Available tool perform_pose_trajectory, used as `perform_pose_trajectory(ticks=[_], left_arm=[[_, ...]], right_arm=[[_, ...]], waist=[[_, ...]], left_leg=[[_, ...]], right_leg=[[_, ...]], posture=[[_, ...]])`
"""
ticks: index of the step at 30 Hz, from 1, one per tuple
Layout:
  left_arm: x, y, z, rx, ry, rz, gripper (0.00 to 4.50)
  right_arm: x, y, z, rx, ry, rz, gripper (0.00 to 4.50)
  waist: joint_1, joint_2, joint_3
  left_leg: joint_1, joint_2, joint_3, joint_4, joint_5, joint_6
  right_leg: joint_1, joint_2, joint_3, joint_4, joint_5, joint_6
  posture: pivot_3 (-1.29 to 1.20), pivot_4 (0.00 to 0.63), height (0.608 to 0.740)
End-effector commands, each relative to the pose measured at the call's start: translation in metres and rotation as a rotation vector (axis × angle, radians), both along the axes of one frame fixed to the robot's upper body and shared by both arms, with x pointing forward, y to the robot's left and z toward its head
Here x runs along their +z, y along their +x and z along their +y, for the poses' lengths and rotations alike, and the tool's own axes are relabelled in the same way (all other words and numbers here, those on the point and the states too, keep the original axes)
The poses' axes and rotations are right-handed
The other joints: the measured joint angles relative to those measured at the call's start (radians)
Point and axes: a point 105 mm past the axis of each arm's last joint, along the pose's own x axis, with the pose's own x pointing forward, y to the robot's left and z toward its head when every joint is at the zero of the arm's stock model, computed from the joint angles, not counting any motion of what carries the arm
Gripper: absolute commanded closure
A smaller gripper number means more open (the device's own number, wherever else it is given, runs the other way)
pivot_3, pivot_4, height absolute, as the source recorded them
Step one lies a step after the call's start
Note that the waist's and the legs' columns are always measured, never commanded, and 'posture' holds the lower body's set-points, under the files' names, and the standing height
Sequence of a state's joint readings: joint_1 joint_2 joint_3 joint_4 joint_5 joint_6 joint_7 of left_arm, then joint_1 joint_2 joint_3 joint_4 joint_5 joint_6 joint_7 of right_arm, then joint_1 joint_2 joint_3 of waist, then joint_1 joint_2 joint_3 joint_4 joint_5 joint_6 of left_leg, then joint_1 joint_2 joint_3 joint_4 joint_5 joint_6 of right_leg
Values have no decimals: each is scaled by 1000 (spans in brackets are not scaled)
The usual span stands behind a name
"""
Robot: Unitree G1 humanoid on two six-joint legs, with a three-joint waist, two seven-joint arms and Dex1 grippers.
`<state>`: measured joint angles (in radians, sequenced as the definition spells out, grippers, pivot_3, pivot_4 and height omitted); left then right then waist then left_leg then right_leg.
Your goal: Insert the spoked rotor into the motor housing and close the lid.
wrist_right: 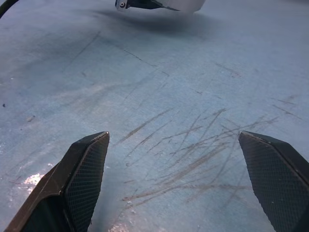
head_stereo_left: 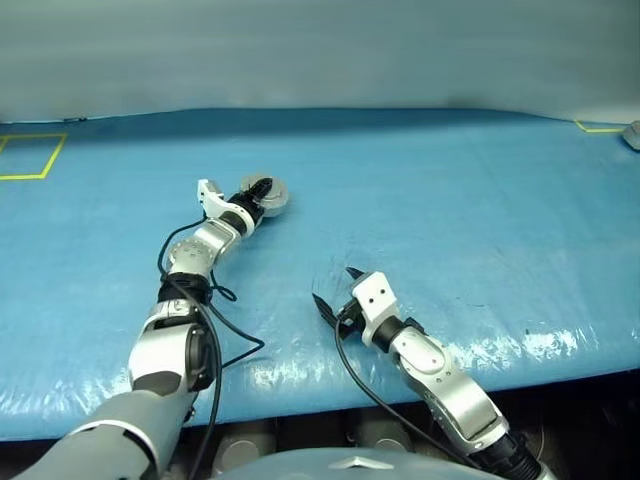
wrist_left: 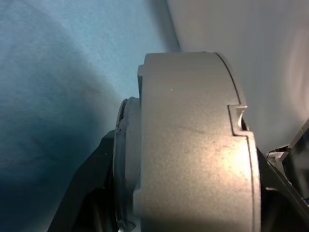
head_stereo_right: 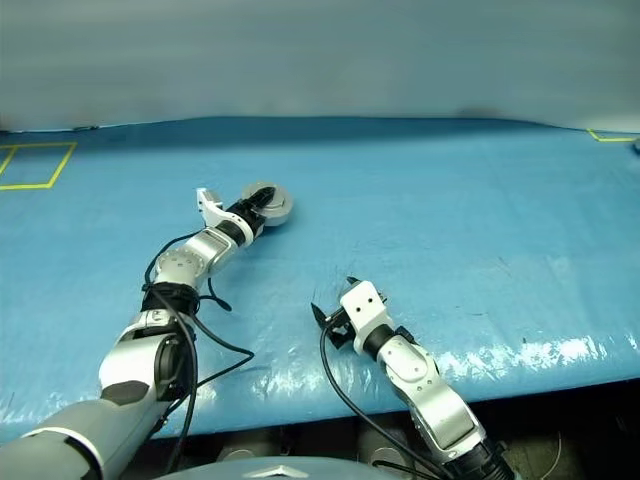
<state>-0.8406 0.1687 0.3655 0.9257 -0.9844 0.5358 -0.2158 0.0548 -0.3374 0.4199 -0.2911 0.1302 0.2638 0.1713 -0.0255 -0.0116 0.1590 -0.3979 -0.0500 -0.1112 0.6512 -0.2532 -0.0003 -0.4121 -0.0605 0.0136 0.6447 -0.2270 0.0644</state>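
My left gripper [head_stereo_left: 258, 192] reaches far over the blue table and is shut on the rim of a round grey metal body, the motor housing [head_stereo_left: 272, 198]. In the left wrist view the housing [wrist_left: 193, 145] stands edge-on between the black fingers [wrist_left: 82, 193]. A notched seam runs round it near one face, where the lid [wrist_left: 241, 159] looks seated. The spoked rotor is hidden. My right gripper [head_stereo_left: 335, 285] hangs low near the table's front, open, with only scratched blue surface [wrist_right: 169, 111] between its fingers [wrist_right: 87, 174].
The blue table cover [head_stereo_left: 450, 220] stretches wide, with yellow tape corners at the back left [head_stereo_left: 40, 160] and back right [head_stereo_left: 600, 128]. A small grey object [head_stereo_left: 632, 134] lies at the far right edge. Black cables [head_stereo_left: 225, 330] trail along my left arm.
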Motion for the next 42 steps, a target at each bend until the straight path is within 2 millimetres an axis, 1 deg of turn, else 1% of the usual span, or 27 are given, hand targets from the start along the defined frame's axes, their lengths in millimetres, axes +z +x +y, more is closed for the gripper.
perform_pose_trajectory(ticks=[1,3,5,6,8,9,10,12,14,16,19,21,22,24,27,29,31,32,33,35,40,42], left_arm=[[6,2,7,-3,27,-11,2117],[-3,-2,14,-3,41,17,2117],[-13,-8,23,4,52,49,1397],[-17,-11,27,7,57,62,1168],[-24,-19,36,14,65,88,552],[-31,-26,44,16,77,108,246],[-36,-34,52,20,86,126,60],[-45,-51,65,26,120,157,60],[-52,-71,72,1,197,169,60],[-57,-91,74,-52,298,177,60],[-62,-118,75,-124,453,164,60],[-63,-134,71,-162,572,128,60],[-63,-141,68,-180,635,95,60],[-59,-150,60,-204,743,-16,60],[-48,-159,44,-236,902,-230,60],[-42,-165,33,-255,972,-348,60],[-35,-171,23,-258,1077,-491,60],[-35,-174,19,-273,1100,-532,60],[-36,-177,15,-285,1118,-558,60],[-37,-180,13,-289,1138,-605,60],[-35,-183,10,-249,1137,-687,60],[-36,-184,10,-239,1125,-688,60]], right_arm=[[7,1,1,-5,16,-26,0],[7,0,3,-3,20,-17,0],[5,-1,4,5,20,-9,0],[5,-1,5,7,20,-7,0],[5,-2,6,9,22,-2,0],[4,-2,6,10,22,1,0],[4,-2,7,11,25,7,0],[4,-2,8,16,29,15,0],[4,-3,10,30,38,24,0],[5,-4,12,45,51,29,0],[6,-5,13,53,81,43,0],[6,-4,13,55,88,47,0],[6,-4,12,56,85,47,0],[6,-2,10,47,76,36,0],[7,-2,9,45,77,21,0],[7,-4,9,55,61,6,0],[6,-6,7,55,55,6,0],[5,-6,6,56,54,11,0],[5,-7,5,58,53,14,0],[6,-7,3,48,55,11,0],[5,-8,-3,27,48,7,0],[4,-9,-4,27,45,9,0]], waist=[[-3,0,0],[-3,0,0],[-5,0,0],[-7,0,0],[-11,1,-1],[-13,1,-2],[-17,2,-3],[-25,2,-3],[-30,2,-4],[-33,3,-4],[-29,4,-5],[-26,6,-6],[-24,6,-6],[-18,9,-8],[-1,9,-8],[8,9,-8],[16,9,-8],[18,9,-8],[19,9,-8],[19,9,-8],[15,9,-7],[15,9,-7]], left_leg=[[0,0,0,0,0,0],[0,0,0,0,0,0],[1,0,0,0,0,0],[1,1,0,0,0,0],[3,1,1,1,0,0],[4,2,1,1,0,0],[5,4,1,1,0,-1],[10,7,4,0,0,-1],[17,8,7,-2,-1,2],[24,9,8,-4,-3,4],[29,9,7,-4,-2,3],[34,9,7,-4,-2,3],[35,9,7,-4,-2,3],[35,9,8,-4,-2,3],[34,9,9,-5,-3,4],[31,9,9,-5,-3,4],[27,9,8,-5,-2,4],[24,9,8,-5,-2,4],[21,9,7,-4,-2,4],[18,8,7,-4,-2,5],[18,9,7,-5,-4,6],[18,9,7,-5,-4,7]], right_leg=[[-1,0,0,0,0,0],[-1,0,0,1,0,0],[0,0,0,2,0,0],[0,0,1,2,0,0],[1,0,1,3,0,-1],[2,0,1,4,1,-1],[2,0,2,4,1,-1],[4,0,4,6,1,-2],[9,0,6,7,1,-3],[15,0,6,7,-1,-4],[20,0,6,6,-3,0],[21,0,6,6,-4,0],[22,0,6,6,-6,-3],[22,-1,7,5,-6,-3],[20,-1,8,4,-6,-4],[18,-1,8,3,-6,-4],[16,-1,8,2,-4,-8],[14,-1,7,1,-3,-9],[14,-1,7,0,-3,-9],[13,-2,7,0,-3,-9],[13,-2,5,-1,-3,-8],[13,-2,4,-1,-5,-6]], posture=[[0,150,740],[0,150,740],[0,150,740],[0,150,740],[0,150,740],[0,150,740],[0,150,740],[0,150,740],[0,150,740],[0,150,740],[0,150,740],[0,150,740],[0,150,740],[0,150,740],[0,150,740],[0,150,740],[0,150,740],[0,150,740],[0,150,740],[0,150,740],[0,150,740],[0,150,740]])
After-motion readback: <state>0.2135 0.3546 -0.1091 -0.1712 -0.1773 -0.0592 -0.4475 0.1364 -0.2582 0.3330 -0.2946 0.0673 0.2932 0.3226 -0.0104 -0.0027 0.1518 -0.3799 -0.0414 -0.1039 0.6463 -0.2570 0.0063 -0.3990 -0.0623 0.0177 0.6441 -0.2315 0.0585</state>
